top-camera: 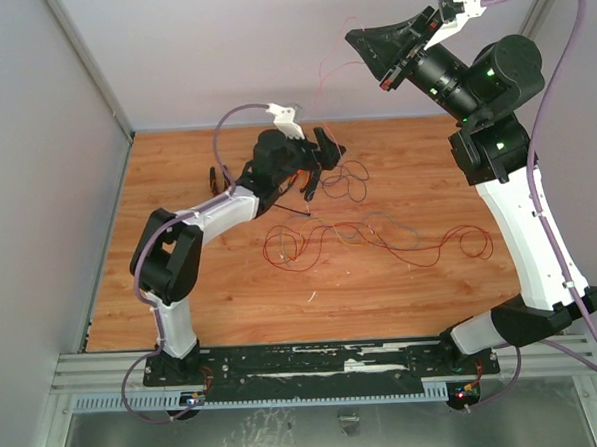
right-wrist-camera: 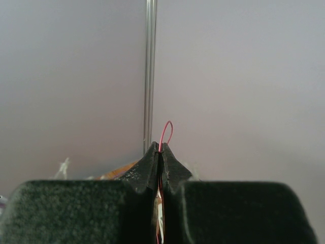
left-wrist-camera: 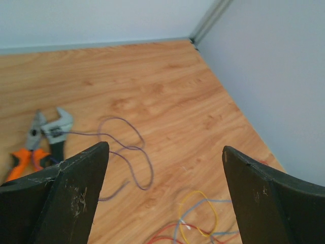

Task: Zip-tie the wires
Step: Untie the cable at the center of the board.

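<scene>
Right wrist view shows the right end effector (right-wrist-camera: 160, 152) fully closed, its two fingers pressed together on one thin red wire (right-wrist-camera: 166, 131); a small loop of this wire stands out above the tips at 12 o'clock. In the top external view this arm is raised high over the far edge of the desk (top-camera: 183, 310), at about 1 o'clock, and the red strand hangs from it down to the desk.

The left end effector (left-wrist-camera: 165, 150) is open as wide as it goes and holds nothing. It hangs low over the desk at about 12 o'clock from the centre. The left wrist view does not show its fingers touching any strand.

The wires (top-camera: 369, 235) lie as a loose tangle on the desk, from the centre toward 3 o'clock. In the left wrist view a grey-purple loop lies between the open fingers, with yellow and red loops at 6 o'clock. Orange-handled pliers (left-wrist-camera: 25, 152) and a wrench (left-wrist-camera: 58, 129) lie at 9 o'clock.
</scene>
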Controlling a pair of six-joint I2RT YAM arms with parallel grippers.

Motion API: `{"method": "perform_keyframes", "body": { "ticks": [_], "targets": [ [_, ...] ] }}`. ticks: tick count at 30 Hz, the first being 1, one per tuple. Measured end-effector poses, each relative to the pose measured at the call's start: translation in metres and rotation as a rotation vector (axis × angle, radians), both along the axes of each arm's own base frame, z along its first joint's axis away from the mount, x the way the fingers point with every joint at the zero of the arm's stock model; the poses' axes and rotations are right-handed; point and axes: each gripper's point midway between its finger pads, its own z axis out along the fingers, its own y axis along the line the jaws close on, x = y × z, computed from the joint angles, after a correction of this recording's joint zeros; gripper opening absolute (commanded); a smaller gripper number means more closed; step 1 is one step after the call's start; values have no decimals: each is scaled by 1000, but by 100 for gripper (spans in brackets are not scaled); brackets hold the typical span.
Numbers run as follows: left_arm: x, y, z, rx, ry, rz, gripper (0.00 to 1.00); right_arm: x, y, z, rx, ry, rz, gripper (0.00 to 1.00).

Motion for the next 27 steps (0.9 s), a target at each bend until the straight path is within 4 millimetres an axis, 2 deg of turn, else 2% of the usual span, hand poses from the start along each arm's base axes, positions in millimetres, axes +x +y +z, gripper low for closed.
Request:
{"method": "perform_keyframes", "body": {
  "ticks": [7,9,11,14,18,23,27],
  "targets": [
    [36,59,12,16,-4,141,98,0,-1,1,4,2,-6,0],
    [37,73,20,19,-24,153,98,0,-1,0,4,4,-7,0],
    [29,82,27,23,-46,138,98,1,-1,0,4,5,-9,0],
    [8,83,36,39,-92,64,98,1,-2,0,5,8,-13,0],
    [-19,74,41,63,-141,-61,98,2,-3,1,8,9,-21,0],
    [-54,65,19,66,-146,-216,98,1,-4,3,11,6,-23,0],
    [-71,51,11,65,-146,-298,98,1,-4,5,13,3,-22,0]
  ]
}}
